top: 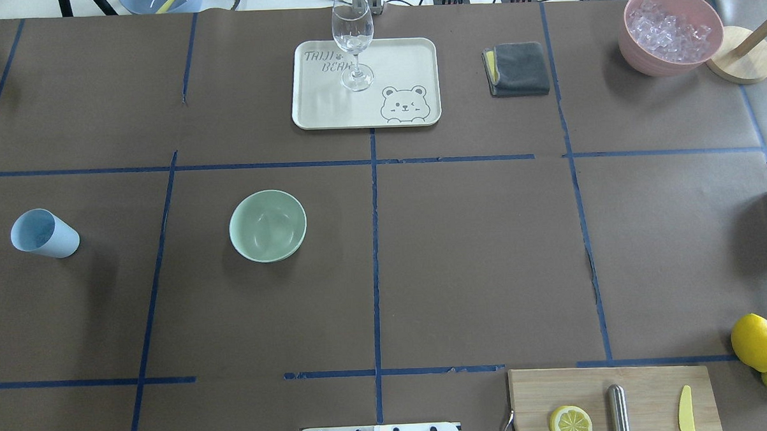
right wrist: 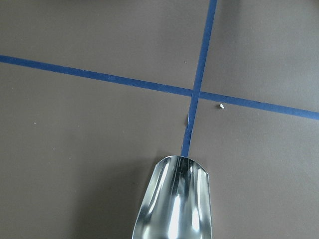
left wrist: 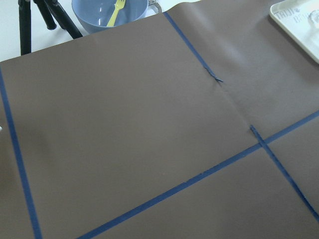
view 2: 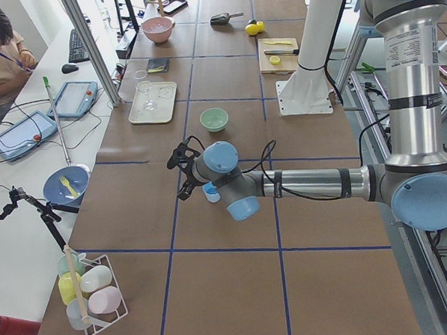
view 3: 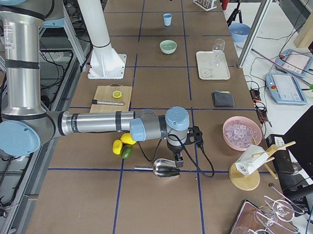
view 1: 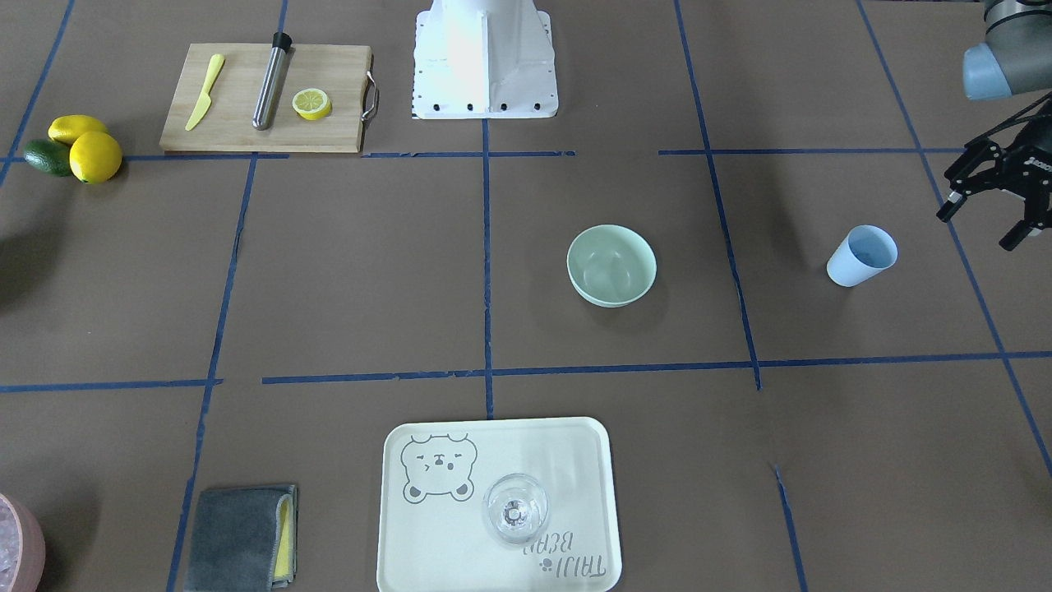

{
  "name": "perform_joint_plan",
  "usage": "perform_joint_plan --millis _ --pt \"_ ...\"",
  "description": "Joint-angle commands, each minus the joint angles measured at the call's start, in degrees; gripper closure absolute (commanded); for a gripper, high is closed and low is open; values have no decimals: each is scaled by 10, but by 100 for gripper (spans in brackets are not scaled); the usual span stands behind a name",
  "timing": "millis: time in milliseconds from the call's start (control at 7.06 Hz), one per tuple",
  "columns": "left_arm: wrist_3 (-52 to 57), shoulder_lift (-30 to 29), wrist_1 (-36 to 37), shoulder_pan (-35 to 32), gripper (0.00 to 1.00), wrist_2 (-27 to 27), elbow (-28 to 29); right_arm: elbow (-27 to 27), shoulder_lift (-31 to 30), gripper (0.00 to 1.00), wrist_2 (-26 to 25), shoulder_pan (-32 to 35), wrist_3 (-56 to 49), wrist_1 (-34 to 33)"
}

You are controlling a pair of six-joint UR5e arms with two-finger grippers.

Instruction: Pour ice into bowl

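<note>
The pale mint-green bowl stands near the table's middle, its inside plain. A light blue cup stands upright toward the robot's left. Only pale blue shows inside the cup, and the ice is in the pink container. My left gripper hangs open and empty beside the cup, apart from it. My right gripper hovers over a shiny metal scoop at the far end. It is open.
A pink container of crushed ice sits at the far right. A tray carries a wine glass, beside a grey cloth. A cutting board, lemons and the white robot base line the robot's edge.
</note>
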Motion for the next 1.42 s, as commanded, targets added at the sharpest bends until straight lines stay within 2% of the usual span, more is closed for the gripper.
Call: perform_joint_plan --millis 0,425,709,1275 --pt "-76 63 -32 121 0 173 -50 -1 0 0 0 0 0 0" --pt "-154 112 -31 306 0 392 -59 -1 0 0 0 0 1 10" --pt "-246 117 -28 411 0 499 -48 0 -1 0 0 0 1 10" --pt "-262 70 -32 419 0 593 17 -1 0 0 1 0 1 10"
